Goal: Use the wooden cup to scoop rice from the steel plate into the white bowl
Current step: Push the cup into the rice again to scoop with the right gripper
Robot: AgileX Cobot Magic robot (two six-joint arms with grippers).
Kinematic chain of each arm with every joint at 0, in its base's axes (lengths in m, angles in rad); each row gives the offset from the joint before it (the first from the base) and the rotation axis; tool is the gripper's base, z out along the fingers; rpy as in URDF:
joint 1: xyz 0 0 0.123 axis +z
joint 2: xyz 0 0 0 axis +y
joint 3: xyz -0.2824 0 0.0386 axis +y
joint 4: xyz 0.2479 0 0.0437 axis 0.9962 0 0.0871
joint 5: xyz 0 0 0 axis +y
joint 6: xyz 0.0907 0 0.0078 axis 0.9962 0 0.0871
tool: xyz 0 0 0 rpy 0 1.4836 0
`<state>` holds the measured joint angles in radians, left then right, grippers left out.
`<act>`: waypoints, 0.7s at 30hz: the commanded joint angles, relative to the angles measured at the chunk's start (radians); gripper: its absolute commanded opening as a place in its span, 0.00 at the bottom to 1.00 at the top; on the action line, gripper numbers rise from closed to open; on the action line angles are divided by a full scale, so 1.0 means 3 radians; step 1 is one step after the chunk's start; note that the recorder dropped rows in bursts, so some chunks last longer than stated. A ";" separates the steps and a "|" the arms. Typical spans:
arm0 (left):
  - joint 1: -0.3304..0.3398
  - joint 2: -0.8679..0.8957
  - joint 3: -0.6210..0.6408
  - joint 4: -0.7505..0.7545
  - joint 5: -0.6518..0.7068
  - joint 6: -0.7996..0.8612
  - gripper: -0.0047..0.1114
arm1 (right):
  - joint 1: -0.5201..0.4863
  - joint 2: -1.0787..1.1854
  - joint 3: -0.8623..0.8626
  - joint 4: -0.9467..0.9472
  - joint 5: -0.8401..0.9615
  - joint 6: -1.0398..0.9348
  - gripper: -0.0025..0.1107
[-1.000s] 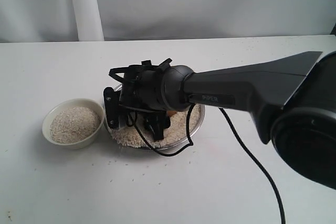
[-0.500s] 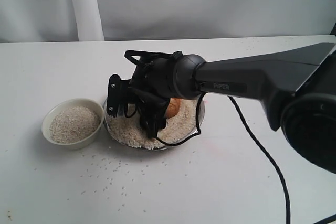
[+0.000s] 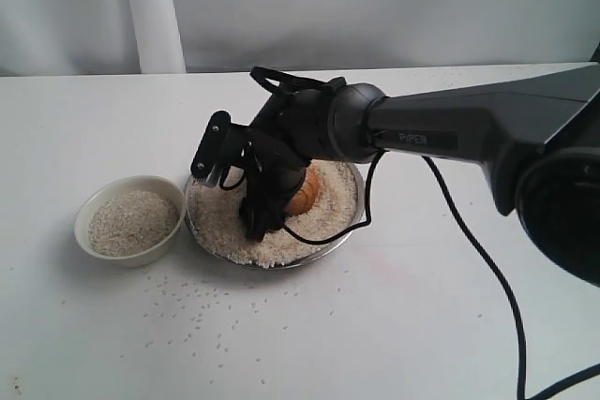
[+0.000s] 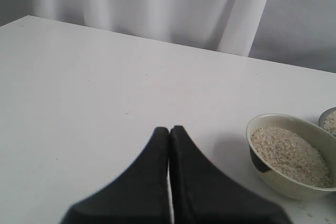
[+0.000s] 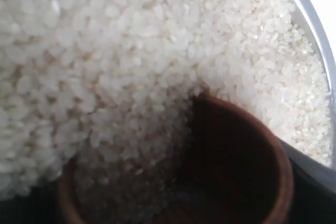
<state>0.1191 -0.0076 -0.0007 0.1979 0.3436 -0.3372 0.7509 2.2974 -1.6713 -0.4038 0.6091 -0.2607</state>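
Observation:
The steel plate (image 3: 349,224) lies mid-table, heaped with rice (image 3: 225,224). My right gripper (image 3: 281,201) is shut on the wooden cup (image 3: 305,191), which is tilted in the heap. In the right wrist view the wooden cup (image 5: 239,156) is pushed into the rice (image 5: 131,51), grains spill into its dark inside, and the plate rim (image 5: 314,27) curves past. The white bowl (image 3: 94,208), partly filled with rice, stands just left of the plate. My left gripper (image 4: 169,129) is shut and empty above bare table beside the white bowl (image 4: 273,174).
Loose grains (image 3: 206,311) are scattered on the white table in front of the plate and bowl. The right arm's black cable (image 3: 469,259) trails over the table right of the plate. A white curtain hangs behind the table's far edge.
The right gripper has turned with the cup in place over the plate, and the cup now shows more plainly, dipped into the rice.

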 commanded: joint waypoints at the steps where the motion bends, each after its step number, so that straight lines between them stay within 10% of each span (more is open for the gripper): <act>1: -0.0004 0.0025 0.0002 -0.0016 -0.0022 -0.0007 0.04 | -0.0043 -0.0011 0.0022 0.0399 -0.0126 0.0055 0.02; 21: -0.0004 0.0025 0.0002 -0.0016 -0.0022 -0.0007 0.04 | -0.0112 0.0036 0.0060 0.0774 -0.0578 0.0299 0.02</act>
<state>0.1191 -0.0076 -0.0007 0.1979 0.3436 -0.3372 0.7154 2.2970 -1.6655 -0.2055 0.5043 -0.1873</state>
